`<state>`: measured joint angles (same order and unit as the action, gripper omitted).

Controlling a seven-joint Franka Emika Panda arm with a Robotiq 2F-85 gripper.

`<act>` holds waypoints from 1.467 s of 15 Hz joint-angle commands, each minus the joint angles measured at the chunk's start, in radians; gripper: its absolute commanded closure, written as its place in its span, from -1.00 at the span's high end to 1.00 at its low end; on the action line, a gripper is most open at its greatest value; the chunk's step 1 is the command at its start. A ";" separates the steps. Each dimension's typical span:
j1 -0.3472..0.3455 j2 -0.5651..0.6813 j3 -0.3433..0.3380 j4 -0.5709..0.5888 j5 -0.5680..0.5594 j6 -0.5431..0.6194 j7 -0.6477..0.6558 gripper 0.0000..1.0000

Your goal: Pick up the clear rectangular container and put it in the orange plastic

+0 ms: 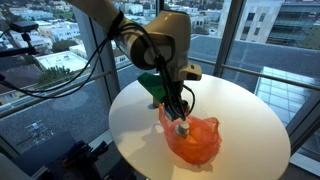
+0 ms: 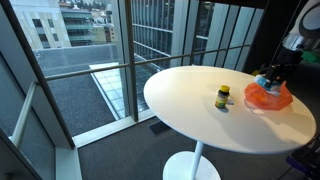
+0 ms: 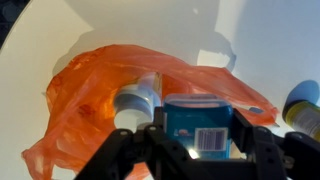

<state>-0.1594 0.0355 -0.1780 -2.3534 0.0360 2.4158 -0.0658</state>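
Observation:
My gripper (image 3: 199, 128) is shut on the clear rectangular container (image 3: 197, 122), which looks blue inside and has a barcode label. It holds the container just above the opening of the orange plastic bag (image 3: 95, 95) on the round white table (image 3: 60, 30). A white cylindrical bottle (image 3: 134, 100) lies inside the bag. In both exterior views the gripper (image 1: 180, 115) hangs over the orange bag (image 1: 195, 140), which sits near the table edge (image 2: 270, 97); the blue container is visible in the second.
A small dark bottle with a yellow label and a yellow lid (image 2: 223, 97) stands near the table's middle and shows at the right edge of the wrist view (image 3: 305, 110). A green object (image 1: 150, 85) lies behind the arm. Glass windows surround the table.

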 commanded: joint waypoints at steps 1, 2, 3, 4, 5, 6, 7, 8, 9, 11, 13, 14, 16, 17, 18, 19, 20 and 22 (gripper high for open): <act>0.005 0.039 0.014 0.036 0.006 -0.001 0.027 -0.21; 0.006 0.047 0.016 0.039 0.003 -0.001 0.030 -0.21; 0.007 0.054 0.018 0.042 0.001 -0.001 0.032 -0.21; 0.007 0.061 0.019 0.044 -0.002 0.000 0.034 -0.21; 0.006 0.066 0.021 0.046 -0.003 -0.001 0.035 -0.21; 0.006 0.072 0.021 0.049 -0.005 -0.001 0.035 -0.21; 0.006 0.078 0.022 0.051 -0.005 -0.002 0.035 -0.21; 0.005 0.082 0.021 0.053 -0.006 -0.002 0.034 -0.21; 0.005 0.087 0.021 0.054 -0.007 -0.003 0.034 -0.21; 0.004 0.095 0.019 0.056 -0.010 -0.003 0.035 -0.21; 0.002 0.102 0.017 0.055 -0.013 -0.003 0.036 -0.21; 0.001 0.105 0.016 0.055 -0.013 -0.003 0.035 -0.21; -0.001 0.110 0.014 0.052 -0.015 -0.002 0.033 -0.21; -0.002 0.113 0.013 0.051 -0.014 -0.002 0.033 -0.21; -0.002 0.113 0.012 0.049 -0.015 -0.002 0.031 -0.21; -0.002 0.114 0.012 0.048 -0.015 -0.001 0.031 -0.21; -0.002 0.114 0.011 0.047 -0.015 -0.001 0.030 -0.21; -0.002 0.113 0.011 0.045 -0.014 -0.002 0.029 -0.21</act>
<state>-0.1576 0.1426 -0.1660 -2.3226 0.0359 2.4161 -0.0604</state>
